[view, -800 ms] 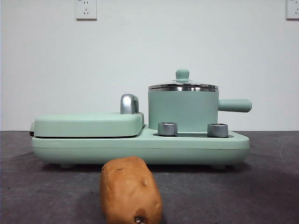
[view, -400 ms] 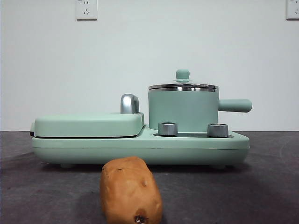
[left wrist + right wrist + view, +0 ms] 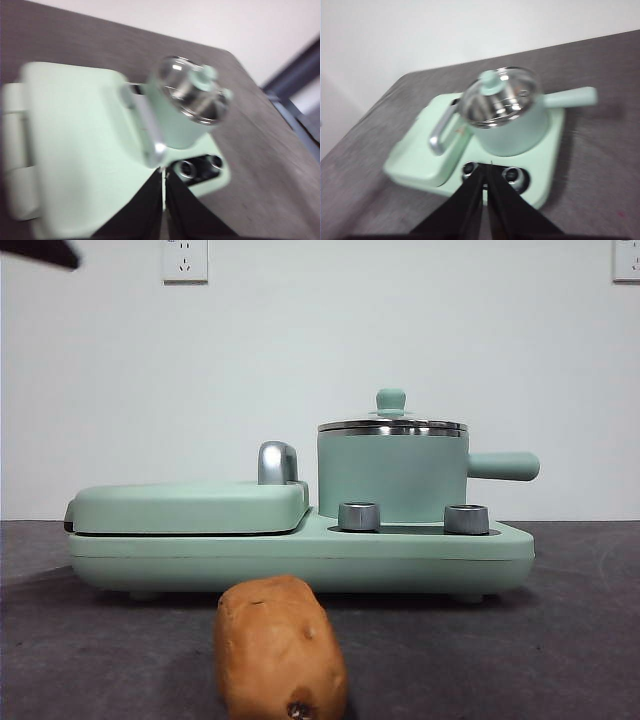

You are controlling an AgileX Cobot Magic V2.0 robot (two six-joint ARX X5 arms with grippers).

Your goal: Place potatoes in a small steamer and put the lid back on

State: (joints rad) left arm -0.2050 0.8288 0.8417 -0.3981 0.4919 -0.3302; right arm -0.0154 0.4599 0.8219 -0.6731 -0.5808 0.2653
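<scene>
Your potato [image 3: 281,648] lies on the bench [image 3: 560,660] in front of the cooker, long way pointing at you, dark spot nearest; the lid [image 3: 392,424] sits on the small steamer [image 3: 392,475], at about 1 o'clock from the potato; both end effectors, left [image 3: 163,187] and right [image 3: 486,182], hang high above, squeezed closed, holding nothing; neither looks nearer.

The pot [image 3: 392,478] is mint green with a shiny steel rim, and its lid [image 3: 391,424] has a mint knob. The potato [image 3: 280,648] is orange-brown with dimples and a dark spot at 6 o'clock. The table [image 3: 560,640] is mottled dark grey, and the wall [image 3: 400,320] is plain white.
</scene>
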